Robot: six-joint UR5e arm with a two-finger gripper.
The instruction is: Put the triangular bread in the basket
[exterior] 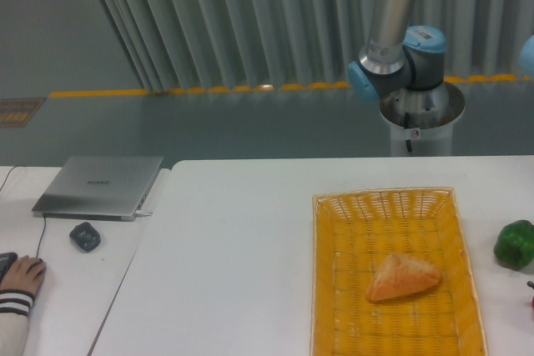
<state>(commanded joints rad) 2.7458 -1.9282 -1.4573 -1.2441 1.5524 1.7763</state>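
Triangular bread (404, 278) lay flat inside basket (327, 289), near middle, a bit toward right side. Nothing touched it. Basket sat on white table (234, 248), at right part. Green pepper (514, 244) sat on table just right of basket, not touching it. Robot arm (399, 39) stood behind table, only base and lower joints seen. Pincer was out of picture, so could not tell if open or closed, or holding anything. Closed laptop (100, 186) and small dark mouse (85, 235) sat at far left. Person's hand (18, 276) rested at left edge.
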